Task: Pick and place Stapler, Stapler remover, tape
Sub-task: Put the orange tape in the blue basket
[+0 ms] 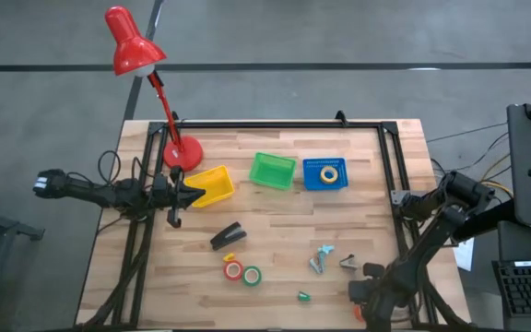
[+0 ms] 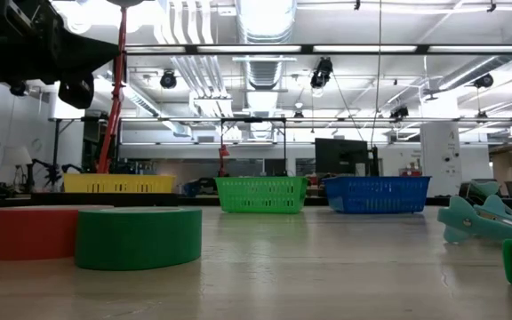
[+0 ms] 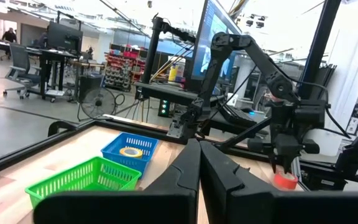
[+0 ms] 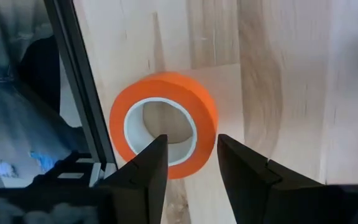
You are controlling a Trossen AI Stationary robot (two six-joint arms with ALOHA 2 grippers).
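The wooden table (image 1: pixel 275 212) has a smooth plank top. At its near right edge the right gripper (image 4: pixel 191 165) hovers over the wall of an orange tape roll (image 4: pixel 163 121), a ring with white core. The left gripper (image 3: pixel 199 165) is closed, empty.

Pale wood-grain counter (image 1: pixel 275 249) framed by black rails. Along its far edge sit a yellow basket (image 1: pixel 212 185), a green basket (image 1: pixel 273 171) and a blue basket (image 1: pixel 325 173) holding a yellow tape roll (image 1: pixel 328 172). A red lamp (image 1: pixel 134 43) stands at the far left corner. A black stapler (image 1: pixel 228 236) lies near red (image 1: pixel 233 270) and green (image 1: pixel 252 275) tape rolls. An orange roll (image 4: pixel 163 124) has a white core. Teal staple removers (image 1: pixel 322 259) lie toward the near right.
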